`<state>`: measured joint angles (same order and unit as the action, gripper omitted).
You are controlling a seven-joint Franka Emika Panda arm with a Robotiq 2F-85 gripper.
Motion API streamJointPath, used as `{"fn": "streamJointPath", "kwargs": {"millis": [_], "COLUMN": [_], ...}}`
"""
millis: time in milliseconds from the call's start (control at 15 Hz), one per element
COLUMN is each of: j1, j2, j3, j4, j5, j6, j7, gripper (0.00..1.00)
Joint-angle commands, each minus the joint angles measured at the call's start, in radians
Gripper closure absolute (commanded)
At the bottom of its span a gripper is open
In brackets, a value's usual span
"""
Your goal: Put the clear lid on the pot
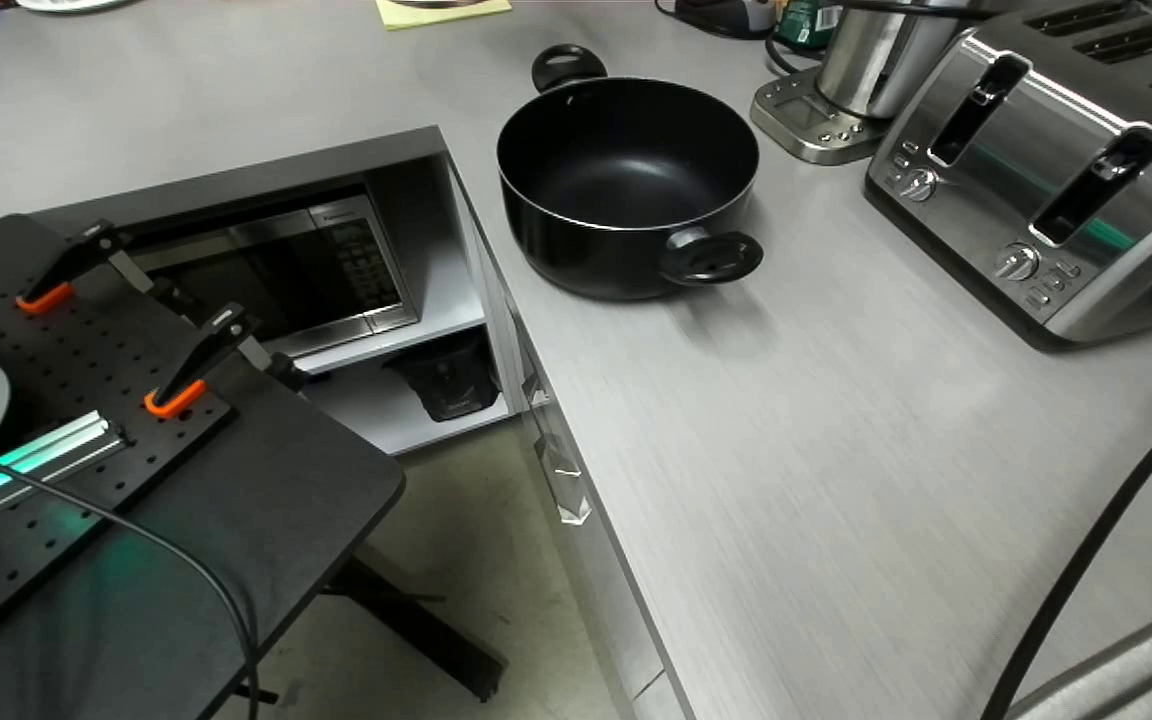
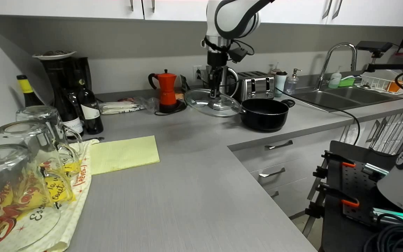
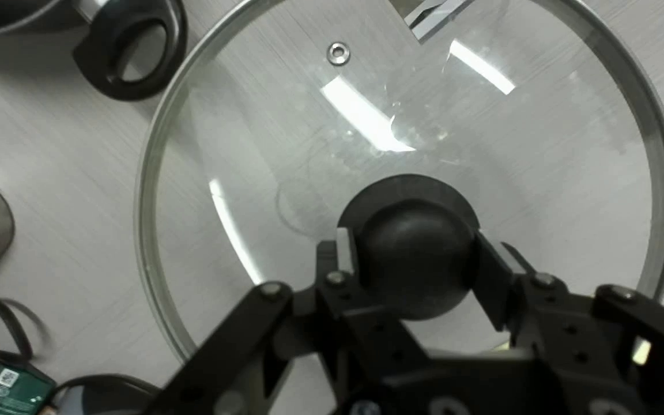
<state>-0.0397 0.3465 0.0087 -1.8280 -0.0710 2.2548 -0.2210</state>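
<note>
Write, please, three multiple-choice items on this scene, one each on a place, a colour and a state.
1. Where is the lid relative to the pot?
A) Inside it
B) Off to its side
C) Underneath it

2. What is the main colour of the moka pot?
A) Orange-red
B) White
C) Green

3. What does the hand grip?
A) A pot handle
B) Nothing
C) The knob of the lid

1: B, as an exterior view shows the lid held beside the uncovered pot.
2: A, as its upper body looks orange-red in an exterior view.
3: C, as the wrist view shows the hand closed against both sides of the knob.
</note>
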Motion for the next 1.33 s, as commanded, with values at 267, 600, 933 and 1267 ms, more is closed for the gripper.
{"fn": "streamJointPath", "kwargs": {"millis": [267, 600, 933, 1267], "j1": [-0.111, -0.157, -0.18, -0.197], "j2": [-0.176, -0.164, -0.118, -0.061], "j3": [-0.066, -0.131, -0.184, -0.214], "j4": [-0.202, -0.196, -0.157, -0.125], "j5": [0.129, 0.152, 0.131, 0.135], "j6": [0.058, 0.03, -0.009, -0.063], "j7": [0.008, 0.061, 0.161, 0.236], "gripper": [0.75, 0.75, 0.75, 0.75]}}
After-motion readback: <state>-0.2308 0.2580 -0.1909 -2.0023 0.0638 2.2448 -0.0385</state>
